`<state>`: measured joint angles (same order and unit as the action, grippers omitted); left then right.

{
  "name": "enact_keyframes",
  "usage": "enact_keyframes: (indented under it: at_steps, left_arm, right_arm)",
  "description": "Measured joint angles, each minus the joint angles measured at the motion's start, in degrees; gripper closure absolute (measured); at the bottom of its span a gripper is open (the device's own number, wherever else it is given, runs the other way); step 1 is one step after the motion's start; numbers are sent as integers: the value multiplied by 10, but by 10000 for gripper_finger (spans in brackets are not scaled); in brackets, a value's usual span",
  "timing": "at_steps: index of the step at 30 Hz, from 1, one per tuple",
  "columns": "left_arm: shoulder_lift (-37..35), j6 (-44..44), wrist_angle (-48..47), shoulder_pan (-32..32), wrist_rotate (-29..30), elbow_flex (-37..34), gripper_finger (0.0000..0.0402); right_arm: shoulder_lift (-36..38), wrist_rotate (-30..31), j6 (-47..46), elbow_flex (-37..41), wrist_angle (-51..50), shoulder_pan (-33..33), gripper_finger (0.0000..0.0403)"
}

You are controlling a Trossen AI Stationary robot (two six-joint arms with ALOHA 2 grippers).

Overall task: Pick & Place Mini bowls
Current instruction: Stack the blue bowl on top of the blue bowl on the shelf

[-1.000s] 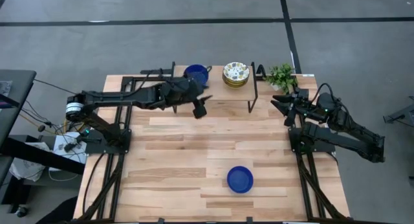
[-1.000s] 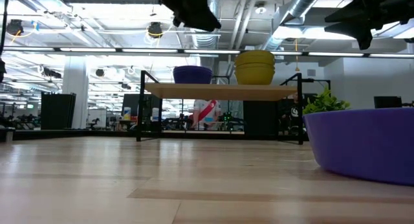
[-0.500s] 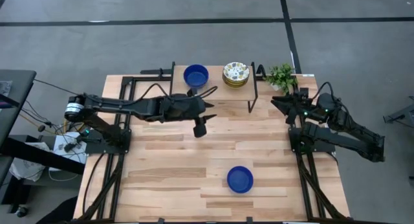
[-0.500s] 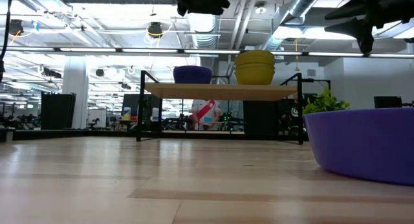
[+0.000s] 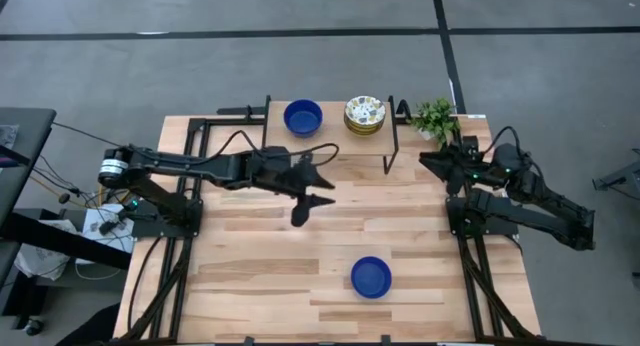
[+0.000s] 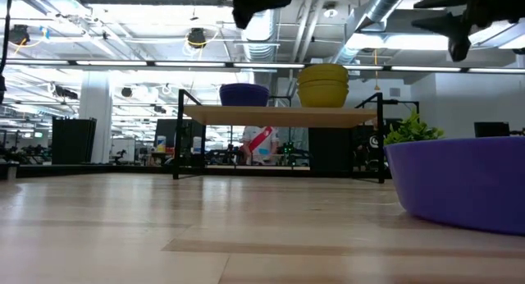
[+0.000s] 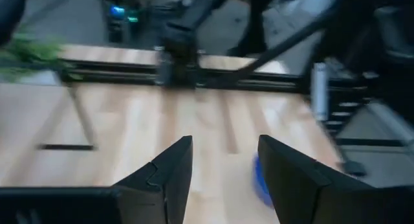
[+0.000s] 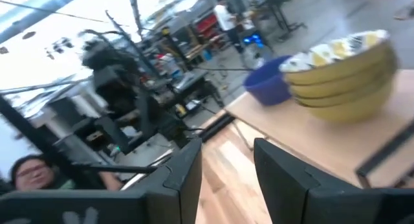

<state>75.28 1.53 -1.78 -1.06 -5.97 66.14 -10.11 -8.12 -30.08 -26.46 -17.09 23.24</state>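
Nearest the front edge of the table (image 5: pixel 250 276) sits a lone blue bowl (image 5: pixel 371 277), well apart from everything else. It fills the right side of the low view, resting flat on the wood.

Farther back, over the middle of the table, the left claw (image 5: pixel 312 194) hangs in the air with its fingers (image 7: pixel 169 173) spread and nothing between them; the blue bowl shows as a blur just past one fingertip. The step in hand looks like a reach for that bowl. To do it well, the claw should come down with one finger inside the rim and one outside, pinching the wall rather than pushing the bowl across the smooth boards.

At the right edge the right claw (image 5: pixel 430 161) waits beside the plant (image 5: pixel 436 116), fingers (image 8: pixel 178 172) apart and empty.

At the far edge, the shelf (image 5: pixel 340 138) carries another blue bowl (image 5: pixel 303 117) and a stack of flowered bowls (image 5: pixel 365 115), probably three or four, though the count is hard to read.
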Motion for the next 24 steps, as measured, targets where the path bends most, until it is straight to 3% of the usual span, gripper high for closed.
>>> enact_keyframes:
  at_steps: [3,13,18,24]
  left_arm:
    - [-11,37,45,13,-41,-49,224]
    - [-92,69,307,-16,-41,-244,222]
    - [-153,112,322,-26,9,-323,221]
    - [-213,113,324,-24,12,-381,226]
  right_arm:
    - [0,-28,1,0,15,-2,275]
    - [0,-55,1,0,67,-81,275]
    - [-15,-54,7,0,125,-129,275]
    - [-100,-53,33,-18,151,-183,275]
